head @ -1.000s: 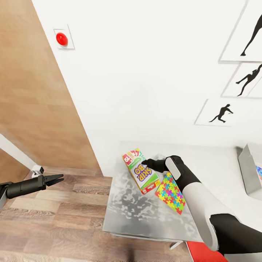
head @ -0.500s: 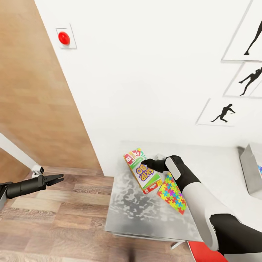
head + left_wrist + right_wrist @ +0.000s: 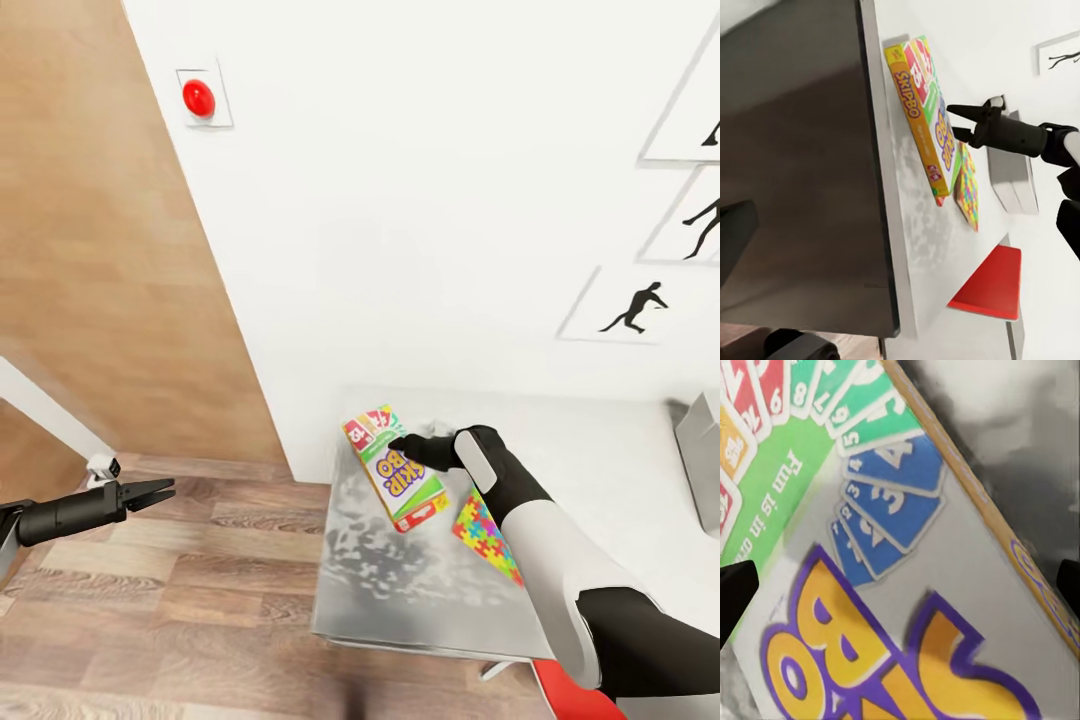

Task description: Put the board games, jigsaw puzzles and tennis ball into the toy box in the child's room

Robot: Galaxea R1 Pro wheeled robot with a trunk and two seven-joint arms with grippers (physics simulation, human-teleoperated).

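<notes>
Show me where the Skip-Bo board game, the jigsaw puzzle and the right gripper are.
Board game (image 3: 392, 479): head view, middle of its printed cover.
Jigsaw puzzle (image 3: 484, 528): head view, uncovered coloured face.
Right gripper (image 3: 952, 122): left wrist view, midway between its fingertips.

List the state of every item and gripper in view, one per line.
Board game: lying flat on the table, not gripped.
Jigsaw puzzle: flat on the table, beside the board game.
Right gripper: open, above the board game.
Left gripper: open, empty, over the floor.
</notes>
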